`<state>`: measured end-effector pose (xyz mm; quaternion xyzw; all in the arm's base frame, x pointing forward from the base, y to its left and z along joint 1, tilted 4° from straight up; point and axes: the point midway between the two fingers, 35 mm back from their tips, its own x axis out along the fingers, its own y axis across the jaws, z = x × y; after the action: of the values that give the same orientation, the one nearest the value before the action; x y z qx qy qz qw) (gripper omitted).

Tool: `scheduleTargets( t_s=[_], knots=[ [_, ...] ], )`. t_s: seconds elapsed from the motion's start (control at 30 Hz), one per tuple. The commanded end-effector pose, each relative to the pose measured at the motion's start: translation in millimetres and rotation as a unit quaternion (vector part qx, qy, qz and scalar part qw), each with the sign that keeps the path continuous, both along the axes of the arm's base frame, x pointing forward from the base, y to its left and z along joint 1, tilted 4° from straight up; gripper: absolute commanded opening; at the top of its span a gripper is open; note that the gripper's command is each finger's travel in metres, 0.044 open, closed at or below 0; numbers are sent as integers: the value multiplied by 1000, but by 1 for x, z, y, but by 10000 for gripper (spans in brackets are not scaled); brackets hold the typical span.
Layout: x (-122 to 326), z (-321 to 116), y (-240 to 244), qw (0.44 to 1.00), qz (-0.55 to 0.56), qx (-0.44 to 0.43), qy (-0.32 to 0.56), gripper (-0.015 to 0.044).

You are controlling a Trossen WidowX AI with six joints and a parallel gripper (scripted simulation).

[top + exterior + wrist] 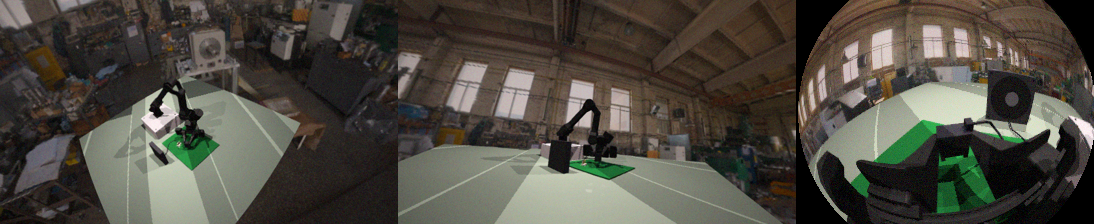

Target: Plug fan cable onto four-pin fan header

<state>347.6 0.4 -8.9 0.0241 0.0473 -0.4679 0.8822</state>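
Note:
My gripper (187,145) (597,160) (952,135) points down over the green board (194,160) (610,173) (908,143), its fingers low at the board. It is shut on the dark plug (955,132), which sits between the fingertips in the wrist view. The cable (988,123) leaves the plug and runs to the black square fan (159,153) (559,156) (1011,98), which stands upright beside the board. I cannot make out the four-pin header; the fingers and plug hide the spot beneath them. Whether the plug touches the header cannot be told.
A small white part (179,144) (584,164) sits on the board beside the fingers, on the fan's side. A white box (159,125) stands behind the board, under the arm's base. The cable arcs over the board's edge near the fan.

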Motion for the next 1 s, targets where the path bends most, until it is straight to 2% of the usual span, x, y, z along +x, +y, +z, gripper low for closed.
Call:
scheduleTargets(
  t_s=[0.0,0.97],
  knots=[
    [0,-5,0,1000,2,-1,5,0],
    [0,-15,-1,1000,2,-1,5,0]
  ],
)
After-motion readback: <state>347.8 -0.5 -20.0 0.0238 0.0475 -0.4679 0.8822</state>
